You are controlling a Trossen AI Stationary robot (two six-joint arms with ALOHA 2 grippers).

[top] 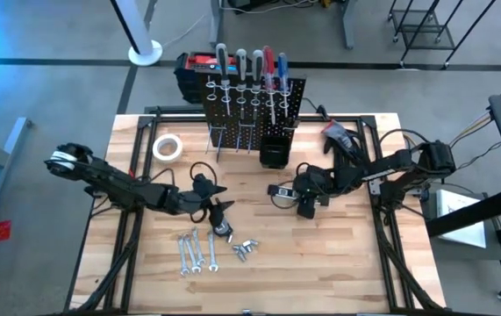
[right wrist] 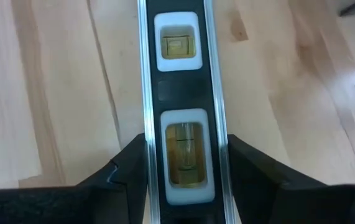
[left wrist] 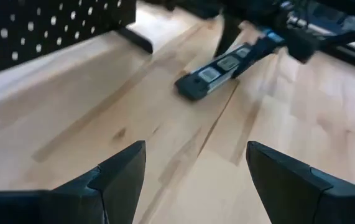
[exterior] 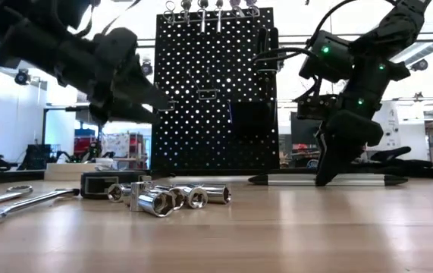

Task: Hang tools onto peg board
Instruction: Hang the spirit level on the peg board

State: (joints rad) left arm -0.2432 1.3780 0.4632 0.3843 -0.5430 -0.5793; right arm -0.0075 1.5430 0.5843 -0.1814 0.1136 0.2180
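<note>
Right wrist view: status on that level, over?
Right claw straddling the small level, fingers at its sides, level flat on the table. Left claw open, empty, above bare wood. Peg board not visible from here.

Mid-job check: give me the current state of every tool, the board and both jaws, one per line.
Spirit level: flat on the table, between the right jaws.
Right gripper: jaws straddling the level, closing in on its sides.
Left gripper: jaws open, empty, above the table.
Peg board: upright, screwdrivers hung along its top.
Wrenches: lying loose on the table.
Sockets: loose on the table.
</note>
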